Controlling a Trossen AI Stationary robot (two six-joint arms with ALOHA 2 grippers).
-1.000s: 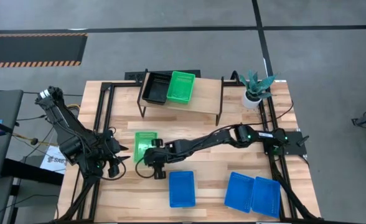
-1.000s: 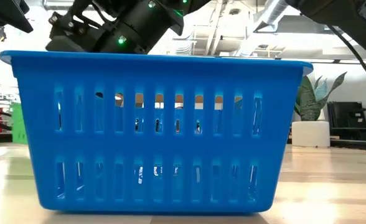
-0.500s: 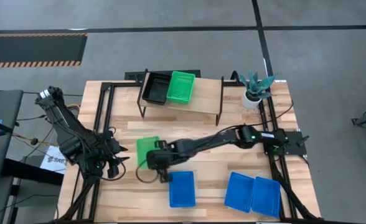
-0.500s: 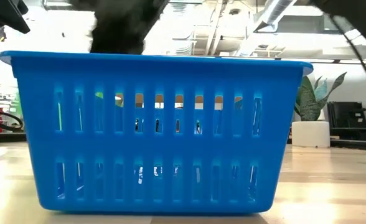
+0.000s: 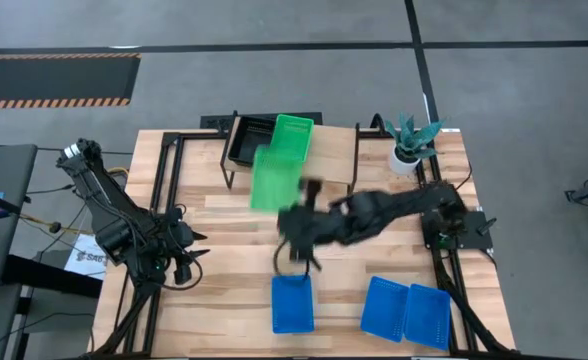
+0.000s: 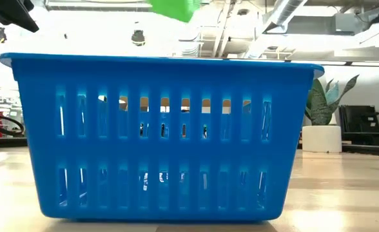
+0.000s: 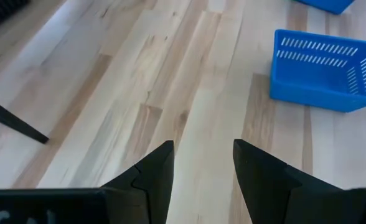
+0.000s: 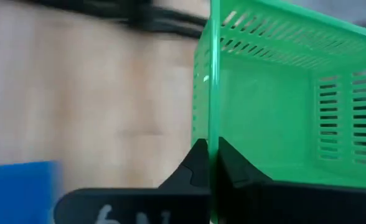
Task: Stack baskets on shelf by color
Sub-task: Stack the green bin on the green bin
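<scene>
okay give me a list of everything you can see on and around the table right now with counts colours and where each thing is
Green baskets: 2; one held in the air near the shelf's front, one on the shelf.
Black basket: 1, on the shelf's left part.
Blue baskets: 3; one at the table's front middle, two overlapping at front right.
Shelf: 1, light wood on black legs, table's back.
Potted plant: 1, green in a white pot, back right corner.
Table: 1, slatted light wood.
Right gripper: shut on the lifted green basket's wall.
Left gripper: open, at the table's left edge.
</scene>
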